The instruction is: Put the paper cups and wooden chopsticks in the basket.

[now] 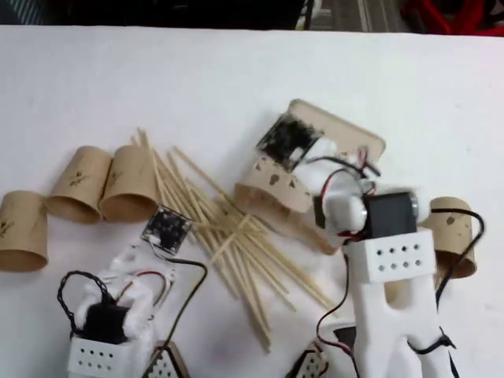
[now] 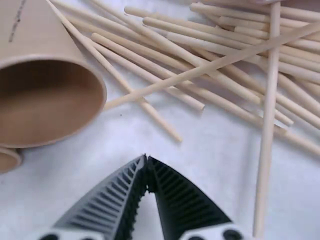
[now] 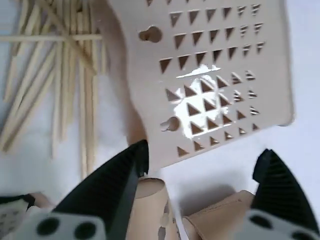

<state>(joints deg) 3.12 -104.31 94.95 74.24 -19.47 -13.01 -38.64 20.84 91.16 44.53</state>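
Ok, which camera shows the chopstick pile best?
The high view: the whole chopstick pile lies fanned out between cups and basket. The left wrist view gives a close-up of part; the right wrist view catches some sticks beside the basket.

Table: the table (image 1: 236, 71) was white and matte and took up nearly the whole high view.
Far edge: it ran straight along the top of that view.
Behind: a dark strip (image 1: 157, 12) lay beyond the edge, with a grey patch (image 1: 354, 11) mid-right and a red shape (image 1: 453, 14) at the far right.
Light: even, with soft, faint shadows on the white surface.
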